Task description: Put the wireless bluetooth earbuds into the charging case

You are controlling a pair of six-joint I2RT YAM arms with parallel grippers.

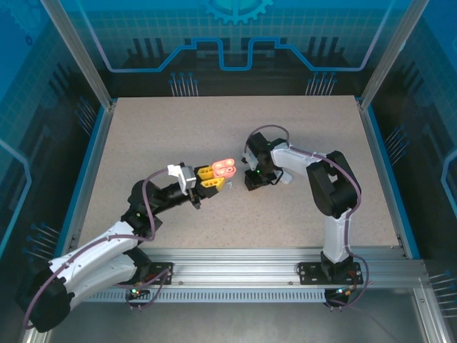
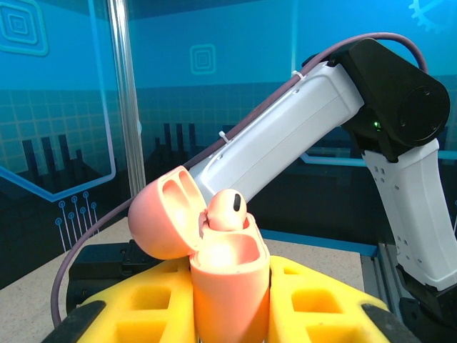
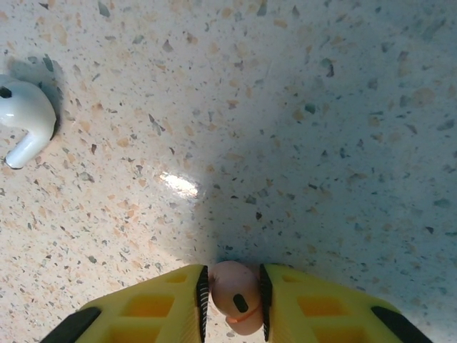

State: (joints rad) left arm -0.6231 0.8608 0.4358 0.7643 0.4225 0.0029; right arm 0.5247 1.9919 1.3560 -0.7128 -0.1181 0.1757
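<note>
A speckled pale table (image 1: 178,128) sits inside a booth of blue printed panels and aluminium posts. In the overhead view, the left pincer (image 1: 208,177) reaches toward the middle of the frame, its yellow fingers (image 2: 314,300) clamped on a salmon-pink charging case (image 2: 228,279). The case stands upright with its lid (image 2: 161,221) flipped open to the left. One pink earbud (image 2: 228,209) sits in the case's opening, head up. The right arm (image 2: 285,136) crosses the frame behind it. In the right wrist view, at the bottom centre, the right pincer (image 3: 234,300) is closing on a second pink earbud (image 3: 232,286) just above the table. A white earbud (image 3: 25,118) lies loose at the upper left.
</note>
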